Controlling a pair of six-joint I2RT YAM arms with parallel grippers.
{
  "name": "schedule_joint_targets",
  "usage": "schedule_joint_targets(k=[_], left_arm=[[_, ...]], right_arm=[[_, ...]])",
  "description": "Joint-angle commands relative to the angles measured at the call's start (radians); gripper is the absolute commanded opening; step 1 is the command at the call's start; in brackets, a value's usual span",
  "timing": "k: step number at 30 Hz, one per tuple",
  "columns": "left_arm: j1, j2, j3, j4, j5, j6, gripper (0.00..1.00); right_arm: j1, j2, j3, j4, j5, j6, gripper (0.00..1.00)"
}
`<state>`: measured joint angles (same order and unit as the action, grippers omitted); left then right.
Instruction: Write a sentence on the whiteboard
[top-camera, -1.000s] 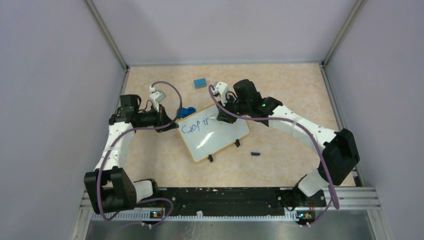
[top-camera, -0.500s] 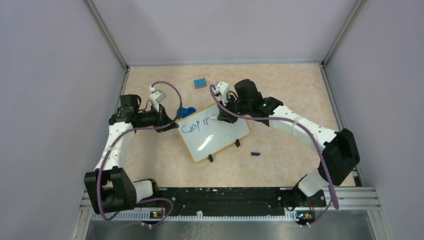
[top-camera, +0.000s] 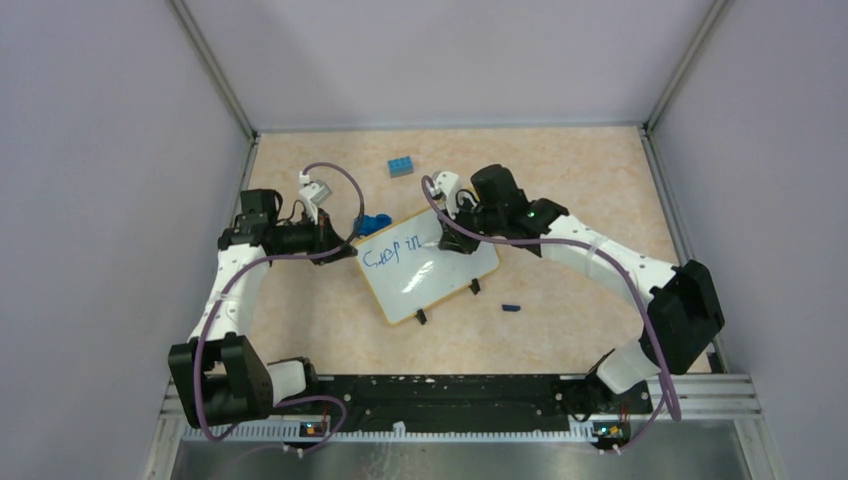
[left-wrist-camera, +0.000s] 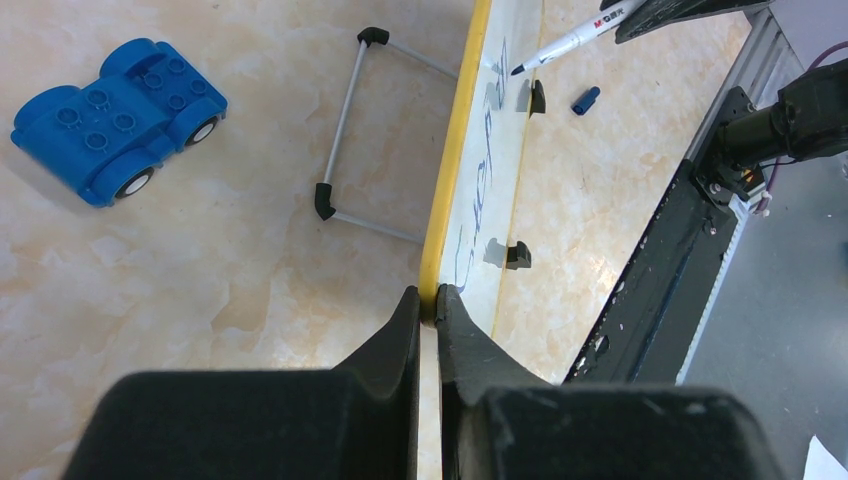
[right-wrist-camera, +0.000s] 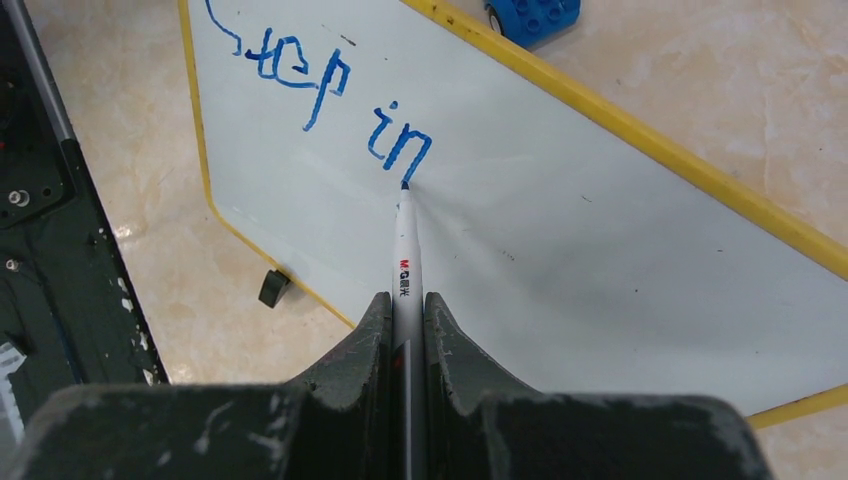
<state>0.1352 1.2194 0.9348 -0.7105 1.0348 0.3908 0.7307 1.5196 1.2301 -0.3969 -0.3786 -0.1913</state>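
The small white rectangular whiteboard (top-camera: 440, 280) with a thin yellow rim sits askew near the middle of the beige marbled table (top-camera: 580, 180), its two black clip feet toward the near edge. The left gripper (left-wrist-camera: 428, 303) pinches the board's yellow rim at its left corner, jaws almost together. The right gripper (right-wrist-camera: 405, 310) is clamped tight on a slim white marker pen (right-wrist-camera: 405, 250). The pen's blue tip touches the board at the end of the blue handwritten words "step in" (right-wrist-camera: 320, 95). A blue toy car (left-wrist-camera: 115, 118) lies just beyond the board's far-left edge.
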Motion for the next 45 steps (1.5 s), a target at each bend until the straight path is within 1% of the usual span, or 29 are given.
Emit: schedule_joint_targets(k=[1,6,12,20,45], left_arm=[[-0.011,-0.011,-0.019,-0.012,-0.018,0.021,0.00],[-0.011,-0.008,-0.017,-0.012,-0.016,0.022,0.00],[-0.011,-0.009,-0.018,-0.012,-0.008,0.025,0.00],[-0.012,-0.005,-0.017,-0.012,-0.011,0.028,0.00],[-0.016,-0.011,-0.019,-0.012,-0.015,0.028,0.00]], right_arm=[[-0.014,-0.070,0.045,0.026,-0.011,-0.005,0.00],[-0.039,-0.078,0.061,0.022,-0.016,-0.009,0.00],[-0.039,-0.063,0.055,0.035,0.004,-0.013,0.00],[-0.039,-0.041,0.074,0.023,-0.032,-0.017,0.00],[-0.025,-0.029,0.058,0.032,-0.047,-0.011,0.00]])
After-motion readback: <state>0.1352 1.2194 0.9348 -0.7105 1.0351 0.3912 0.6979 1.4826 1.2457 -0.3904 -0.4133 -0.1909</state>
